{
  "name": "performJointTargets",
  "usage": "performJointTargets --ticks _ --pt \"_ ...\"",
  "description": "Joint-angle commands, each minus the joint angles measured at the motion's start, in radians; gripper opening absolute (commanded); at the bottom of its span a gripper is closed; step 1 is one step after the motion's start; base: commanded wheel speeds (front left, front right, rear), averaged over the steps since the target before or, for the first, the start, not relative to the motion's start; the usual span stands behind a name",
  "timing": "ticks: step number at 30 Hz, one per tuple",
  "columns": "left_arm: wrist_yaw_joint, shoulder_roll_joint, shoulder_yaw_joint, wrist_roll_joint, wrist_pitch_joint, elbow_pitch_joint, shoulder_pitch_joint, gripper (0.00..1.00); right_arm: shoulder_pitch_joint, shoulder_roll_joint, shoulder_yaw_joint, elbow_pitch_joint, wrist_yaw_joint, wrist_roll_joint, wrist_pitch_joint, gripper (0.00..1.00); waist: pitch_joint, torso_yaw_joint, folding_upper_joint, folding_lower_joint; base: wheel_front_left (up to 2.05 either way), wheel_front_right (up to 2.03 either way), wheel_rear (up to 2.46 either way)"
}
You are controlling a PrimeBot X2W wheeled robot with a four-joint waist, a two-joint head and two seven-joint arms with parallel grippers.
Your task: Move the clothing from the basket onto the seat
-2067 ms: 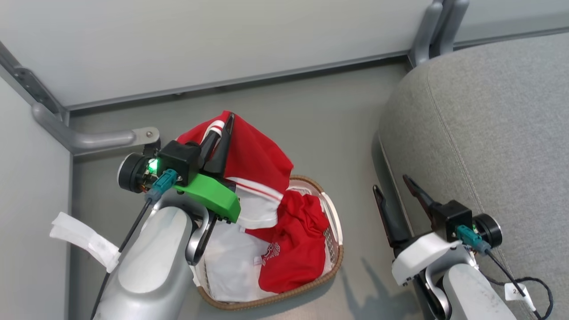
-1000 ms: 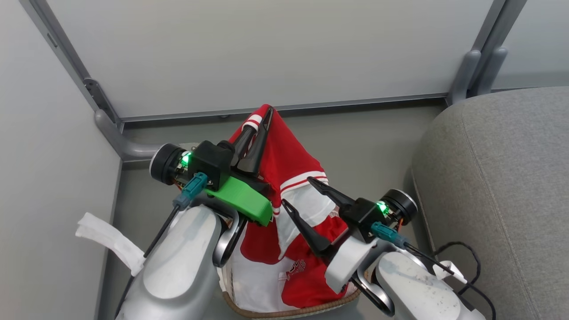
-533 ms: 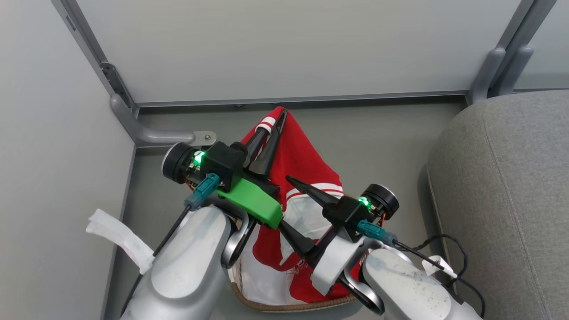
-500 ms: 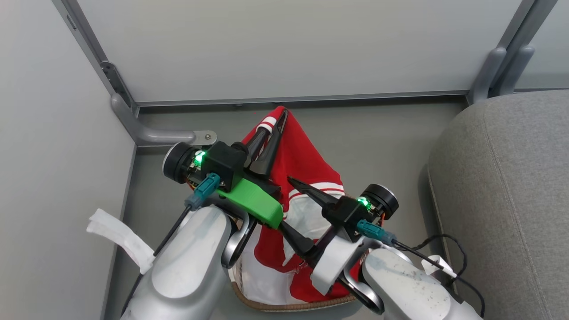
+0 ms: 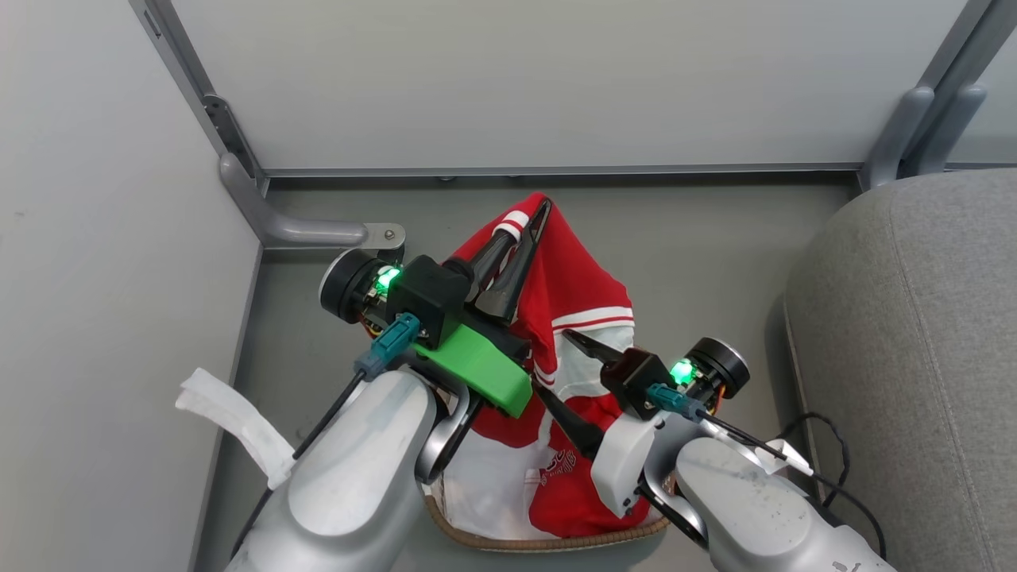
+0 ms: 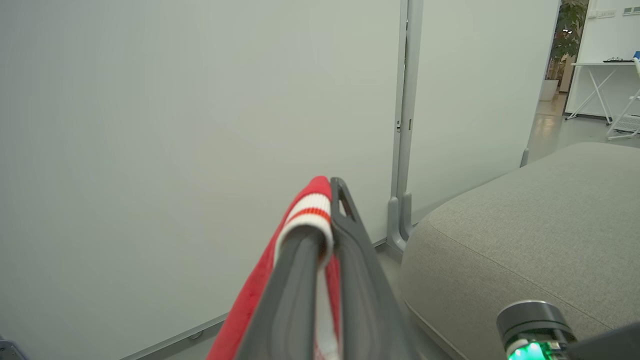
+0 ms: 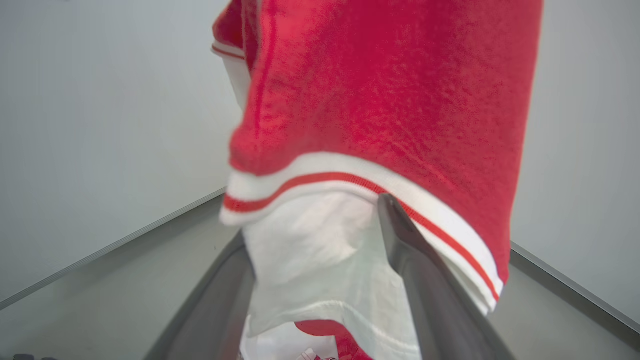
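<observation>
Left claw (image 5: 526, 237), head view, clamps shut on the striped trim of the red clothing (image 5: 580, 286), lifted above one basket (image 5: 508, 544) where a second red piece (image 5: 574, 492) lies. Right claw (image 5: 556, 364) gapes open at the hanging cloth; two seconds earlier it sat beside the one grey seat (image 5: 914, 334). Left wrist view adds a distant plant (image 6: 564, 40). Right wrist view shows the white panel (image 7: 320, 250) between its spread fingers (image 7: 420, 280).

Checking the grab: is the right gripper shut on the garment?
No, the right gripper stands wide open, the garment hanging between its fingers.
</observation>
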Motion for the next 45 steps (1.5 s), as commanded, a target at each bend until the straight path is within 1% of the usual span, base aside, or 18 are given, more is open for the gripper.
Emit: performJointTargets --ticks 1,2,3,8,16,17,18,22,26,31,37,41,45 --pt "-0.005 0.0 -0.003 -0.006 -0.004 -0.006 -0.018 0.0 -0.011 -0.003 -0.007 0.025 -0.001 0.009 -0.002 0.4 -0.001 0.007 0.0 0.0 0.0 0.0 0.0" --pt "-0.005 0.001 -0.005 -0.01 -0.004 -0.007 -0.017 0.0 -0.016 -0.003 -0.011 0.041 -0.001 0.014 -0.002 0.12 -0.001 0.01 0.0 0.0 0.0 0.0 0.0" --pt "-0.005 0.001 -0.007 -0.014 -0.004 -0.009 -0.016 0.0 -0.024 -0.003 -0.015 0.048 -0.001 0.019 -0.002 0.0 0.0 0.012 0.0 0.0 0.0 0.0 0.0" --pt "-0.005 0.0 -0.011 -0.025 -0.004 -0.016 -0.015 0.0 -0.034 -0.004 -0.025 0.052 -0.001 0.034 -0.002 0.0 0.007 0.017 0.0 0.0 0.0 0.0 0.0" --pt "-0.005 0.001 0.007 0.001 -0.004 0.003 -0.003 0.0 -0.009 -0.004 -0.068 0.035 -0.001 0.022 -0.002 0.0 0.008 -0.003 0.0 0.0 0.0 0.0 0.0" --pt "-0.005 0.001 0.013 0.008 -0.004 0.002 -0.001 0.44 -0.005 -0.004 -0.075 0.027 -0.001 0.022 -0.002 0.0 0.009 -0.008 0.0 0.0 0.0 0.0 0.0" --pt "-0.005 0.001 0.018 0.017 -0.004 0.007 0.002 1.0 0.0 -0.004 -0.082 0.016 -0.001 0.02 -0.002 0.0 0.011 -0.015 0.0 0.0 0.0 0.0 0.0" --pt "-0.005 0.001 0.044 0.041 -0.004 0.025 0.014 1.0 0.023 -0.004 -0.115 -0.029 -0.001 0.008 -0.002 0.0 0.014 -0.051 0.0 0.0 0.0 0.0 0.0" --pt "-0.005 0.004 0.065 0.061 -0.004 0.049 0.026 1.0 0.057 -0.004 -0.151 -0.088 -0.001 -0.001 -0.002 0.0 0.018 -0.116 0.0 0.0 0.0 0.0 0.0" --pt "-0.005 0.025 0.098 0.072 -0.004 0.072 0.049 1.0 0.098 -0.004 -0.195 -0.166 -0.001 0.0 -0.002 0.0 0.02 -0.232 0.0 0.0 0.0 0.0 0.0" --pt "-0.005 0.042 0.112 0.076 -0.003 0.073 0.073 1.0 0.142 -0.003 -0.24 -0.221 -0.001 -0.011 -0.002 0.0 0.02 -0.359 0.0 0.0 0.0 0.0 0.0" --pt "-0.005 0.044 0.126 0.075 -0.003 0.066 0.087 1.0 0.164 -0.003 -0.249 -0.242 -0.001 -0.008 -0.002 0.0 0.019 -0.429 0.0 0.0 0.0 0.0 0.0" --pt "-0.005 0.044 0.13 0.077 -0.003 0.061 0.099 1.0 0.189 -0.003 -0.267 -0.262 -0.001 0.002 -0.002 0.0 0.017 -0.485 0.0 0.0 0.0 0.0 0.0"
